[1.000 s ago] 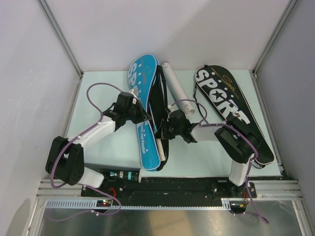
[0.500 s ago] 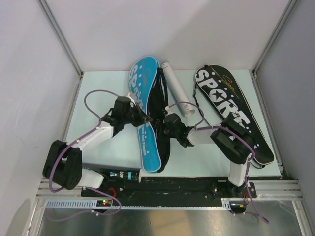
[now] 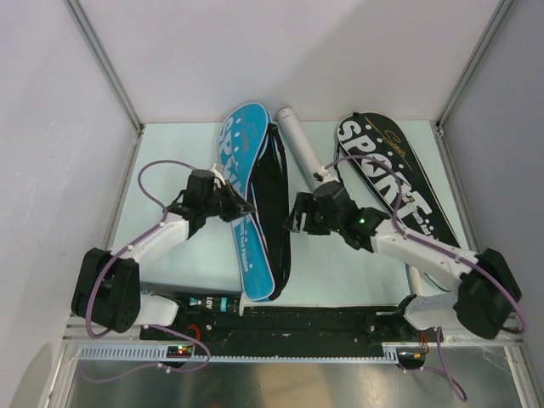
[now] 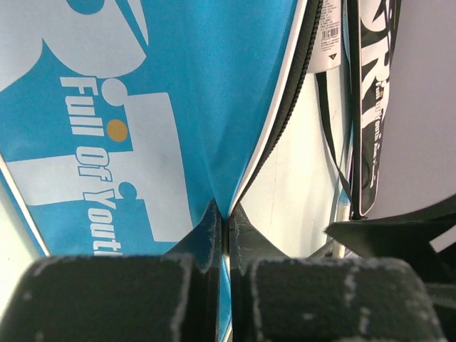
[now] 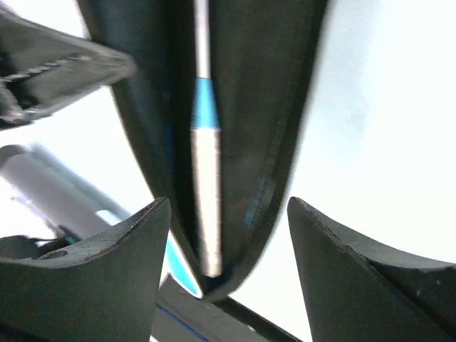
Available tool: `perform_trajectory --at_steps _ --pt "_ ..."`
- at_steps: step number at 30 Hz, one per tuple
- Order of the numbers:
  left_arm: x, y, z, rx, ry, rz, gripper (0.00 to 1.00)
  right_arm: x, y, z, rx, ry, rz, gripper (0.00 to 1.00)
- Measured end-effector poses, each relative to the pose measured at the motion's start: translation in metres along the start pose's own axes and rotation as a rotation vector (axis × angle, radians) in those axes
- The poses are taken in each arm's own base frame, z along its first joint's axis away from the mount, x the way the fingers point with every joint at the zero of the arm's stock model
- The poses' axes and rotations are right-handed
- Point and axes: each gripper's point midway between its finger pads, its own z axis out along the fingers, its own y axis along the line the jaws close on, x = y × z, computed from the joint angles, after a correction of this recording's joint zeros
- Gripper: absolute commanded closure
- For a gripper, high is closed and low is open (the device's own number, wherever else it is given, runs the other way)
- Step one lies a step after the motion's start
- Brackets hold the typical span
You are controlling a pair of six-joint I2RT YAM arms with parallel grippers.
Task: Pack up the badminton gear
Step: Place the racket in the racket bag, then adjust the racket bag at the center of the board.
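Pale green tabletop (image 3: 204, 263), walled booth: left jaws clamp the blue cover (image 4: 178, 107) by its flap edge, apparently to hold the mouth open. Right jaws stand wide and empty, with the racket handle (image 5: 206, 206) straight ahead between them, inside that cover.

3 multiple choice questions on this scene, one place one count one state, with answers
1. Where is the white cylindrical shuttle tube?
A. between the blue racket-shaped fabric cover and the black "SPORT" cover
B. by the arm bases
C. on the black cover
2. How many covers lie on the table?
A. one
B. two
C. four
3. The left fingers are
A. spread wide
B. shut on the blue cover
C. shut on the tube
1 A, covers flank it; 2 B, one blue, one black; 3 B, closed on blue fabric.
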Motion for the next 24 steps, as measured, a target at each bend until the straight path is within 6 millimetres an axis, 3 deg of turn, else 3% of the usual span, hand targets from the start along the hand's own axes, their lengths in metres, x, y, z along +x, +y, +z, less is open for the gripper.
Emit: perform_trajectory --at_steps 4,12,15,18,24 --pt "-0.003 0.002 -0.007 0.011 -0.005 0.018 1.0 0.002 -0.044 -0.039 0.221 -0.015 -0.007 0.37" --pt "0.005 -0.002 -0.019 0.063 0.05 0.052 1.0 0.044 -0.162 -0.098 0.685 0.068 0.053 0.43" --pt "0.01 -0.004 -0.021 0.085 0.074 0.061 1.0 0.049 -0.195 -0.113 0.801 0.085 0.1 0.44" --pt "0.015 -0.007 -0.024 0.108 0.096 0.068 1.0 0.037 -0.217 -0.118 0.864 0.055 0.119 0.44" --pt "0.014 -0.009 -0.031 0.145 0.116 0.062 1.0 -0.002 -0.265 -0.102 0.996 0.053 0.024 0.44"
